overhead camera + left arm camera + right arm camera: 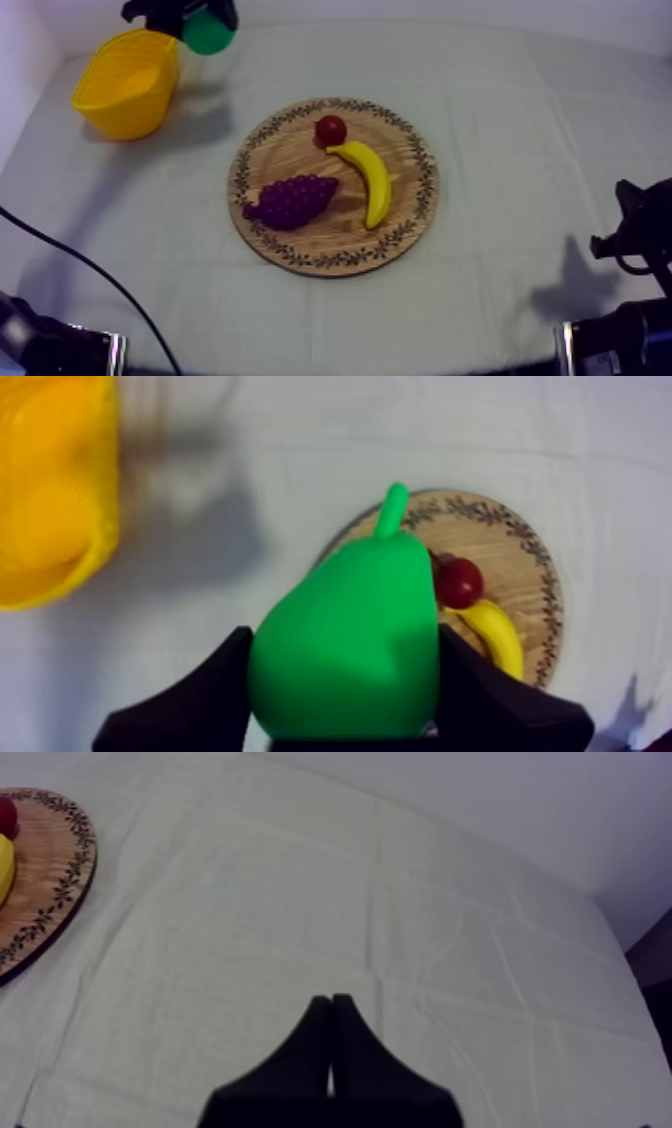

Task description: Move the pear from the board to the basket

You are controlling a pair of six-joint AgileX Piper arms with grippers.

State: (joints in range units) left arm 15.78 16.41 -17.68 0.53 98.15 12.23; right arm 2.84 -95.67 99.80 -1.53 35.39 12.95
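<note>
- The pear (208, 33) hangs in the air just beside the yellow basket (120, 110), clear of the wooden board (340, 232) but not yet over the basket's opening.
- The left gripper (343, 671) pinches it: 2 black fingers (205, 691) press the wide belly from either side, with the stem pointing away from the wrist.
- The step in hand looks like the carry to the basket. I would move the pear sideways until it sits above the middle of the opening, high enough to clear the near rim.
- The pear is round and smooth and will likely roll, so lower it inside the wall before spreading the fingers.
- The basket looks light, and a knock on its rim could shift it.
- The grapes (292, 200), banana (372, 180) and small red fruit (330, 130) lie on the board, well apart from the path.
- The right gripper (330, 1052) has its fingers pressed together over the bare worktop (500, 90).
</note>
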